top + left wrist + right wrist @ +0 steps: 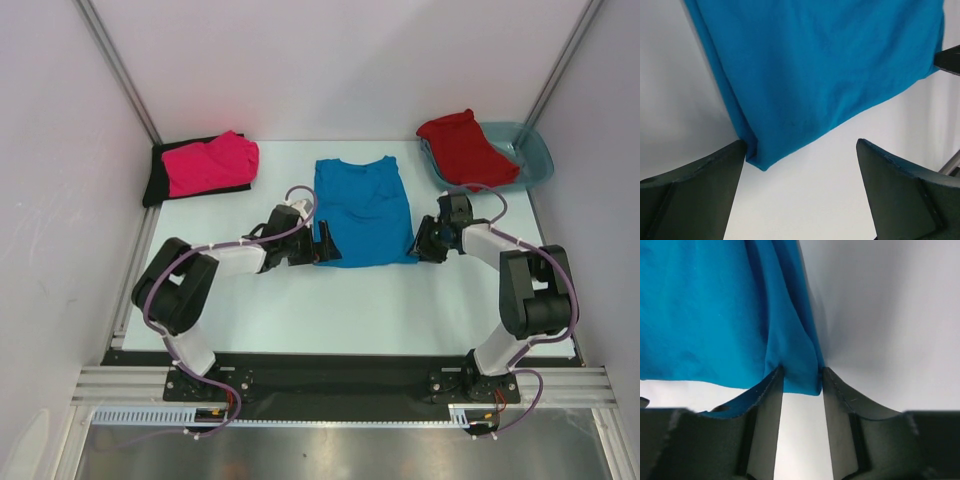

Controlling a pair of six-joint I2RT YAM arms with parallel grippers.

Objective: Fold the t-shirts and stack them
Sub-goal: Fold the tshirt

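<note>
Top: blue t-shirt (360, 205) lies flat mid-table (380, 300), long axis running away from the bases, collar far, hem near. Left gripper (326, 247) sits at the near-left hem corner and right gripper (420, 245) at the near-right, so each arm is nearest its own corner. Pink t-shirt (210, 163) lies on the black t-shirt (157, 178) far left. Red t-shirt (465, 148) is in the teal tub (538, 155) far right.

Left wrist: jaws spread wide and holding nothing. The hem corner (757, 161) touches the tip of the picture-left finger (695, 195), and the rest of the gap is bare table. The corner is off-centre, so I'd shift toward it before closing.

Right wrist: jaws drawn narrow, with the bunched hem corner (801, 372) filling the gap at the tips. Reads as still closing on the cloth. The shirt body runs away from the tips and to picture-left.

Likely next step: fold the hem toward the collar. That needs both corners held, and neither is yet.
</note>
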